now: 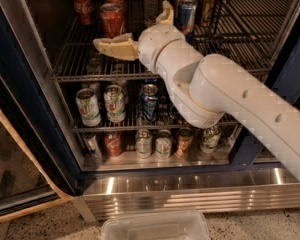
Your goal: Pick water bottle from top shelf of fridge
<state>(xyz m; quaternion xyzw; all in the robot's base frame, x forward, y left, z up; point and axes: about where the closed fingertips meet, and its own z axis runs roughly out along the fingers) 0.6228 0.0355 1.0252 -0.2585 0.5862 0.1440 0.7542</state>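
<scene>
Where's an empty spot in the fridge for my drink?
The top shelf is bare wire on its right side, past the blue-silver can. A bare strip also lies front left, before the red cans. Crowded: the back middle, where the open gripper sits by the water bottle, and the can-filled lower racks.

The white arm (240, 104) reaches from the near right toward the far left. Its gripper (130, 24) sits at the far end, tan fingers (115, 47) spread wide.
</scene>
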